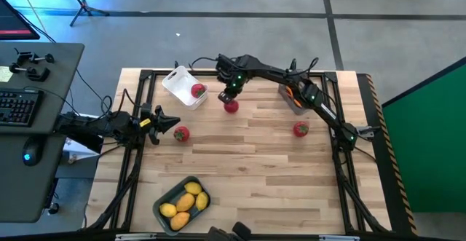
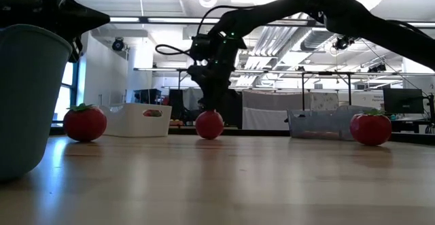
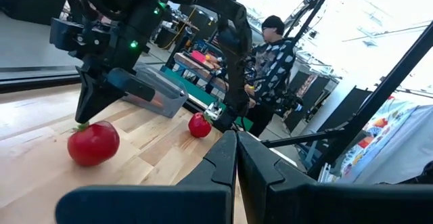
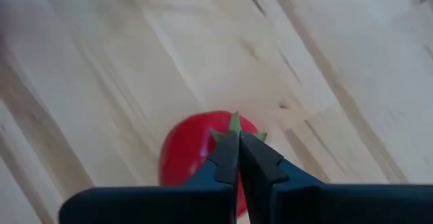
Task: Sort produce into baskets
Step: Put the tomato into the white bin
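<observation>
The red fruit (image 1: 231, 107) I'm after sits on the counter (image 1: 255, 161) near twelve o'clock, just beside the white basket (image 1: 180, 85), which already holds one red fruit (image 1: 197, 90). My right pincer (image 1: 231, 95) is directly over it, fingertips pressed together on the green top (image 4: 235, 126); I judge I have the stem pinched, not the body. That is the danger: the stem is a thin, slippery hold, and if I lift fast or swing toward the basket at about ten o'clock from here, the fruit could drop and roll across the bare wood. It might also strike the basket's rim if I carry it too low.

Two more red fruits wait, one at about nine o'clock (image 1: 180, 133) just ahead of my left pincer (image 1: 164, 120), whose fingers lie narrow and hold nothing, and one at three o'clock (image 1: 301, 129). A roller could knock into either. The yellow fruits (image 1: 186, 202) lie in the grey-blue basket (image 1: 164, 198) between seven and eight o'clock, well apart.
</observation>
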